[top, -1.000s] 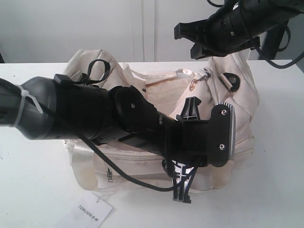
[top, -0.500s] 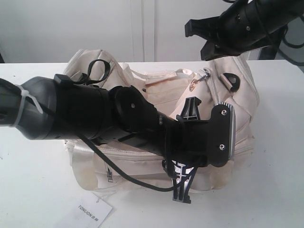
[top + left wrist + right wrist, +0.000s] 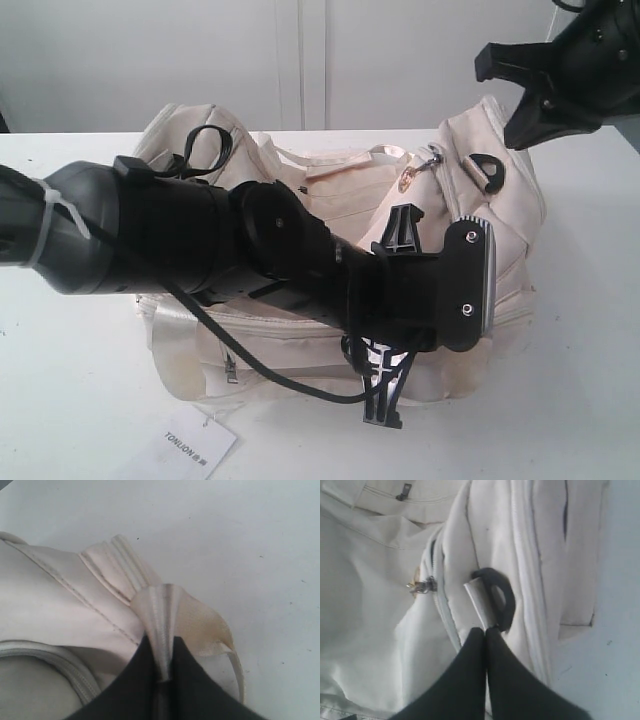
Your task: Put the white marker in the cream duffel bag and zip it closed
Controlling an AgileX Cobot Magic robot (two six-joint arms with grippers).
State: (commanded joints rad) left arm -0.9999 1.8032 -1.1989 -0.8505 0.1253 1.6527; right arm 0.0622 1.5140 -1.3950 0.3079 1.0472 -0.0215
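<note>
The cream duffel bag lies on the white table, its curved zipper running past a metal pull. My left gripper reaches across the bag's front and is shut on a shiny satin strap at the bag's near edge; in the exterior view its fingers point down at the table. My right gripper hangs above the bag's right end, shut with nothing between its tips, over a black D-ring. The white marker is out of view.
A white paper tag lies on the table by the bag's front left corner. The left arm's thick black body covers much of the bag's middle.
The right arm has swung to the right, away from above the bag's middle toward its right end, jaws shut throughout. The left arm and the bag have stayed still.
</note>
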